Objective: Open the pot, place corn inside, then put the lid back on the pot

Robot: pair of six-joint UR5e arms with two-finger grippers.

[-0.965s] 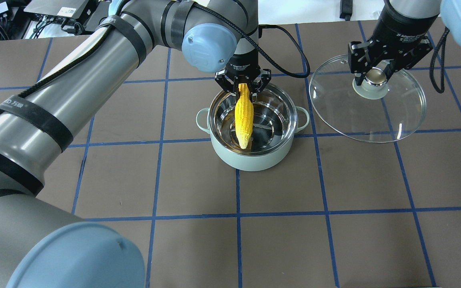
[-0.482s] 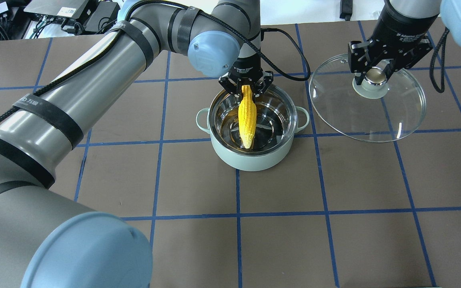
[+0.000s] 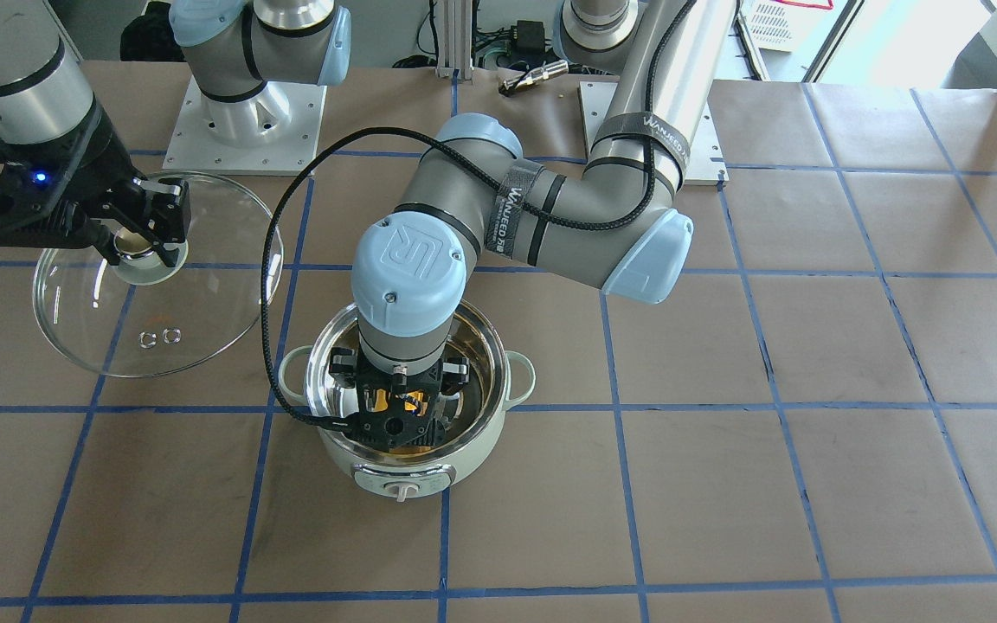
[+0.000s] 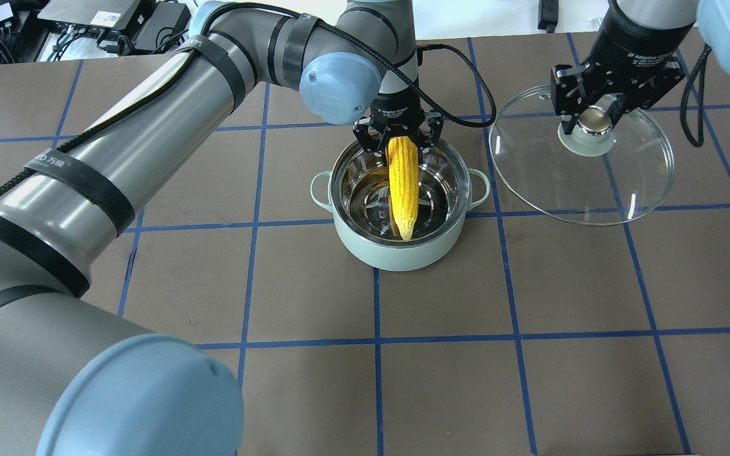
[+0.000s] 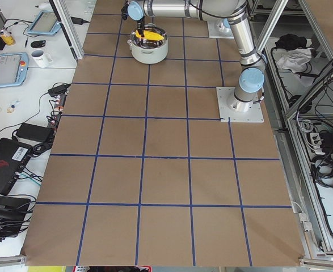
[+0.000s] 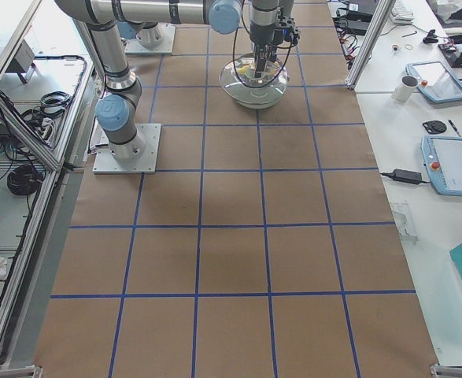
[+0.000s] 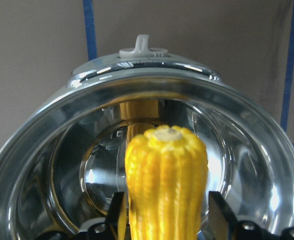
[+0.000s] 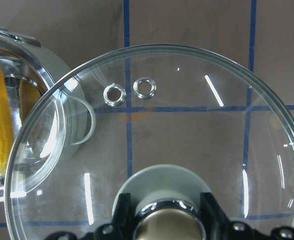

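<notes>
Overhead exterior: my left claw [image 4: 398, 136] is letting go of the corn [image 4: 403, 187] by its thick end at the far rim of the pot [image 4: 403, 259], long axis slanting down toward the near wall; my right claw [image 4: 587, 123] clamps the lid [image 4: 631, 183] alongside.

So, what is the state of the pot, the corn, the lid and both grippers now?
Round pale mint-green electric pot: open, lid off.
Yellow ear of corn: being let go, tip down inside the pot.
Round clear glass lid: off, held by its knob beside the pot.
Left gripper: opening to release the corn.
Right gripper: shut on the lid's knob.
</notes>
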